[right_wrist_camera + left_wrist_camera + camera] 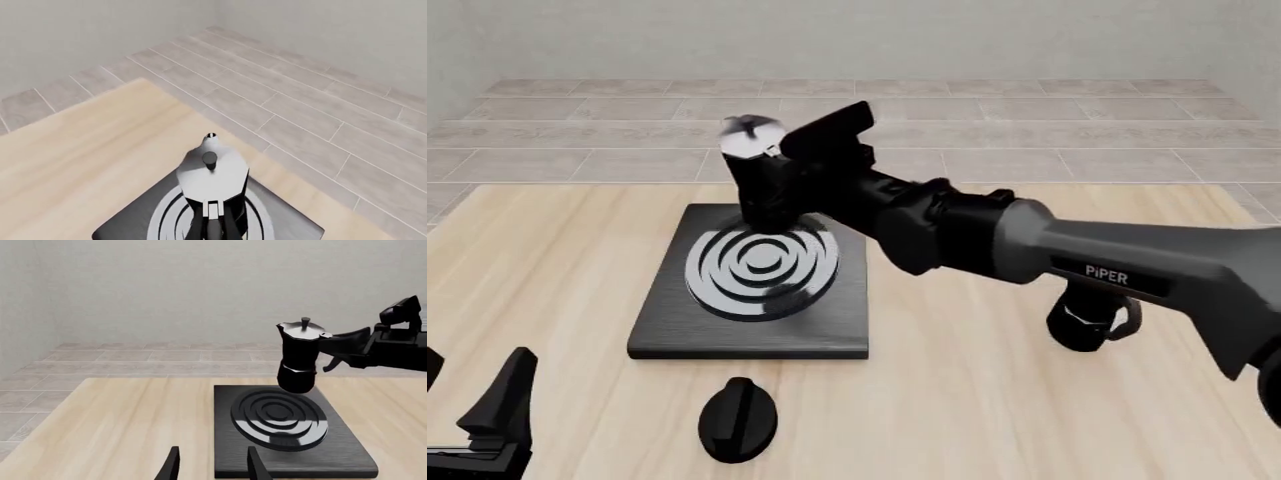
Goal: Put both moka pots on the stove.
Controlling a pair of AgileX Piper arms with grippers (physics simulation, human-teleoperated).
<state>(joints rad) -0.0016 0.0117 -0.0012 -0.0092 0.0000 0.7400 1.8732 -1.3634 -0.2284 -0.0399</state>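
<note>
One moka pot (pixel 758 185) hangs upright over the far part of the stove (pixel 661 325), held by its handle in my shut right gripper (pixel 798 178). I cannot tell whether its base touches the rings. The left wrist view shows this pot (pixel 299 360), the right gripper (pixel 335 347) and the stove (pixel 347 452). The right wrist view looks down on the pot's silvery lid (pixel 212 172) and the stove (pixel 133 225). The second moka pot (pixel 1088 322) stands on the table to the right, its top hidden by my right arm. My left gripper (pixel 470 400) is open and empty at the near left, and it also shows in the left wrist view (pixel 213 467).
A black oval knob (pixel 737 420) lies on the table just in front of the stove. My right arm (pixel 1121 265) stretches across the table's right half above the second pot. The wooden table (pixel 547 250) ends at a tiled floor beyond.
</note>
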